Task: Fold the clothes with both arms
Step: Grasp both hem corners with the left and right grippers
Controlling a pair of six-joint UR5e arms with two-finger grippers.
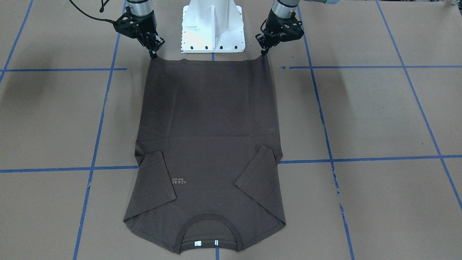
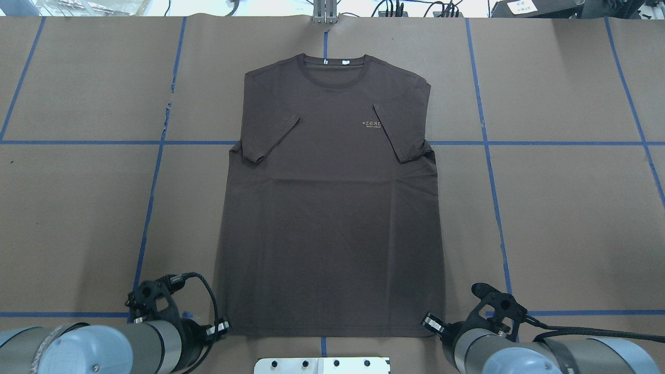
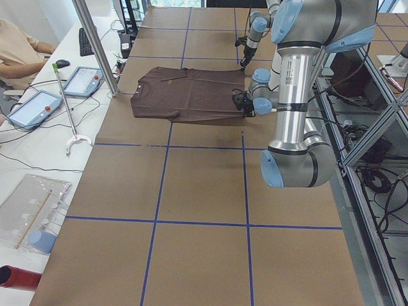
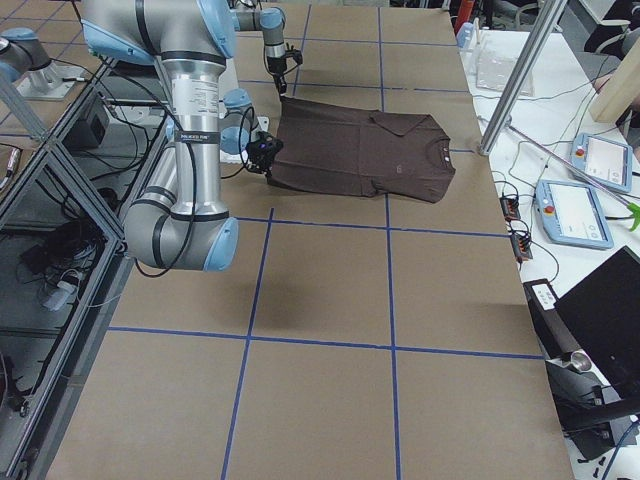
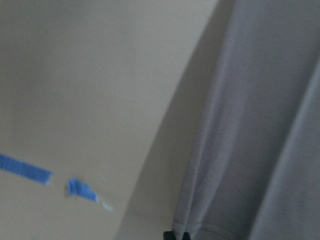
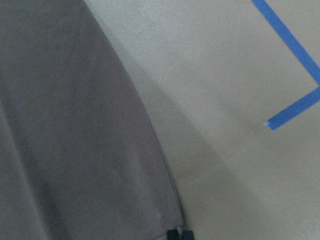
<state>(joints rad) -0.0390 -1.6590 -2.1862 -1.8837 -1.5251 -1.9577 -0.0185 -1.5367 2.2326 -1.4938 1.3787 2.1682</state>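
- While the shirt (image 2: 332, 208) lies spread flat and face up in the middle of the table (image 2: 545, 208), with its collar (image 2: 335, 65) at the far side from me and its hem (image 2: 332, 331) just in front of my base (image 1: 213, 25), I judge the folding to be only in its early part.
- Both sleeves (image 2: 273, 137) are turned in over the chest, so the sides run fairly straight (that step looks done to me).
- My left gripper (image 1: 264, 52) is pinched closed on the hem corner on my left. My wrist view shows the cloth's corner caught right at the tips.
- My right gripper (image 1: 154, 54) is closed the same way on the other hem corner.
- The hem runs taut between my two grips, and the corners seem raised a little off the table. The rest of the shirt lies flat.
- Left to do, as I read it: carry the hem up toward the collar to halve the body, set it down square, then make any further fold. No body fold shows yet.
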